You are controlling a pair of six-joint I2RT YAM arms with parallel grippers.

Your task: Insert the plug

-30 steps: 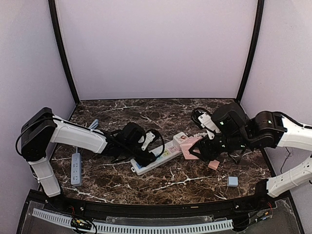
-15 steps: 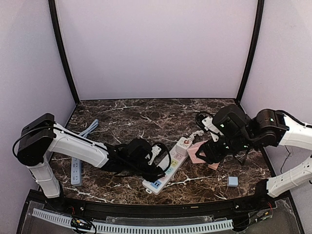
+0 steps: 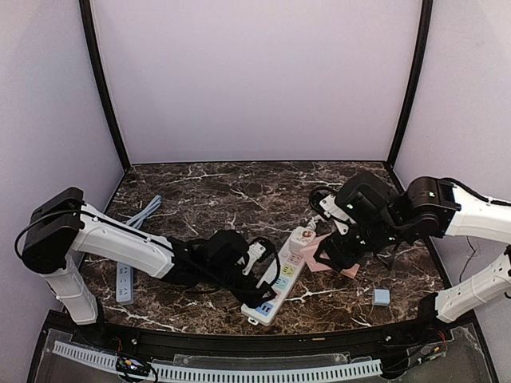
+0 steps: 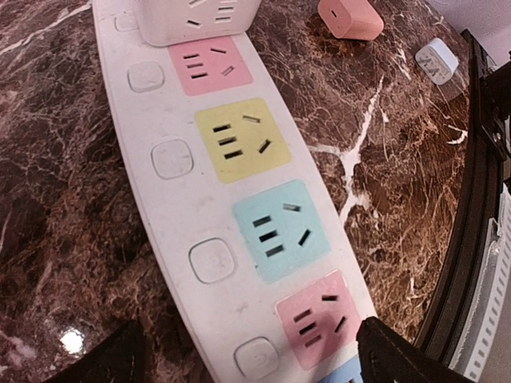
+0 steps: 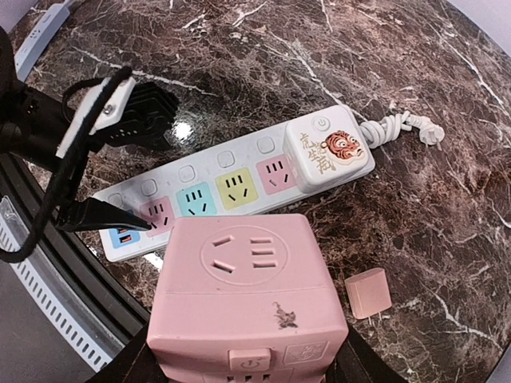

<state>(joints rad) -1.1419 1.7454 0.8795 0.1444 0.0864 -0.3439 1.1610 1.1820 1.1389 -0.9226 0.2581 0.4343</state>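
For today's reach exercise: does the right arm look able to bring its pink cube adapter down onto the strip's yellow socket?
Probably yes. The yellow socket lies uncovered just ahead of the pink cube adapter in the right gripper; the left gripper straddles the strip's near end, clear of it.

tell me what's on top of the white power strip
A white cube adapter with a tiger sticker sits on one end of the power strip. Whatever lies beneath it is covered.
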